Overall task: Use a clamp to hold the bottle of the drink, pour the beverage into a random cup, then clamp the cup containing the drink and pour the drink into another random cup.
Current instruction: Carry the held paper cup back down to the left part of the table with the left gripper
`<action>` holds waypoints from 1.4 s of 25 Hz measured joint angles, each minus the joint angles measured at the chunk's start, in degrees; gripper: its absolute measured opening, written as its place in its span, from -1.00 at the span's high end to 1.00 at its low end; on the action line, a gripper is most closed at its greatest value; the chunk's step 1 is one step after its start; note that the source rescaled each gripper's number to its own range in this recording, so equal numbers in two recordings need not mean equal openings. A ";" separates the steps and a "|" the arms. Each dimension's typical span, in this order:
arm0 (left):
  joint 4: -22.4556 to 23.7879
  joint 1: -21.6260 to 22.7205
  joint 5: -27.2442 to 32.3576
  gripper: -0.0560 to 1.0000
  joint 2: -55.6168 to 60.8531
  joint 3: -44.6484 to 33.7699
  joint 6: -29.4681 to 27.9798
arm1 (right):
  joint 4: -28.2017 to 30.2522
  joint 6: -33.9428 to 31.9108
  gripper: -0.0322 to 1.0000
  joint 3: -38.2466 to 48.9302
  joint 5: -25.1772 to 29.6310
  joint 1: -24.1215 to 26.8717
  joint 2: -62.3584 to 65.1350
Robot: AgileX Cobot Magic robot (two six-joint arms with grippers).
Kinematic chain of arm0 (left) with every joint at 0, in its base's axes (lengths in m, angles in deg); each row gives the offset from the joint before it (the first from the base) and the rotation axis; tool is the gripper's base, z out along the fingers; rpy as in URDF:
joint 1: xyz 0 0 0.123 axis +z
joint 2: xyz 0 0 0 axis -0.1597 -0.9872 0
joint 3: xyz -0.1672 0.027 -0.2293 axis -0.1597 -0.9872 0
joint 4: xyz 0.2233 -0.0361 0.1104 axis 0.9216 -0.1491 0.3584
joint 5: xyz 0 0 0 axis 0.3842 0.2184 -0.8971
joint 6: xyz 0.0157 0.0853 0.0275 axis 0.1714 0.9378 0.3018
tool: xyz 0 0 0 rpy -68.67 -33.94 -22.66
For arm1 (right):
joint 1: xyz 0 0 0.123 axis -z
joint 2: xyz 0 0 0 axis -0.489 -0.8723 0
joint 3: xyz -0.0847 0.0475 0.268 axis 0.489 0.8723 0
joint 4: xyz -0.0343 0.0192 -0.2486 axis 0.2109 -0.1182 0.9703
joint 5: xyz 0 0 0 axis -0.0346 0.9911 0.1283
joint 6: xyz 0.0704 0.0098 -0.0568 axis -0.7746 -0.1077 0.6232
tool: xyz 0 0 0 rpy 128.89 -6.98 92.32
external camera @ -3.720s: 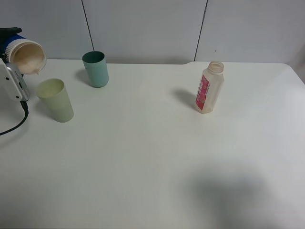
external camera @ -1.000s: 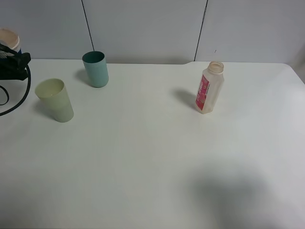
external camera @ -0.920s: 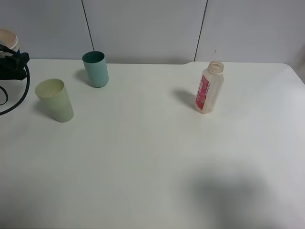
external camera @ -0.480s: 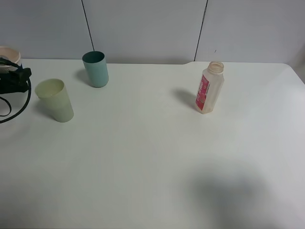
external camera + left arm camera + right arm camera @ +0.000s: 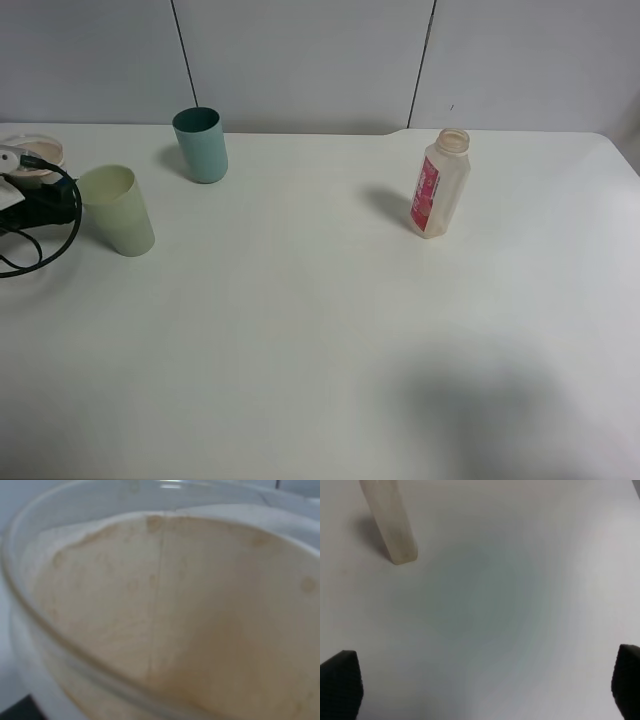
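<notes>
My left gripper (image 5: 35,190) is at the far left edge of the table, shut on a white cup (image 5: 30,153) with a beige-stained inside. That cup (image 5: 165,610) fills the left wrist view and hides most of the fingers. It is upright and low, just left of a pale green cup (image 5: 117,210). A teal cup (image 5: 201,145) stands behind that one. The clear bottle (image 5: 438,183) with a pink label stands open-topped at the right centre, with no gripper on it. My right gripper (image 5: 482,685) is open and empty above the table, with the bottle (image 5: 390,525) ahead of it.
The white table (image 5: 320,330) meets a grey panelled wall at the back. A black cable (image 5: 30,260) loops from the left arm onto the table's left edge. The right arm is out of the exterior view.
The left gripper turned the white cup from a tilt over the pale green cup back upright. It then lowered the cup towards the table beside that cup. The bottle and other cups have not moved.
</notes>
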 joint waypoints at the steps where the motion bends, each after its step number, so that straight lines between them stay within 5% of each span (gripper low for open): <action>1: 0.01 0.00 0.00 0.87 -0.41 0.36 0.00 | 0.00 0.00 -1.00 0.00 0.00 0.00 0.00; 35: 2.11 -1.97 -1.06 0.87 -12.33 16.60 -7.93 | 0.00 0.00 -1.00 0.00 0.00 0.00 0.00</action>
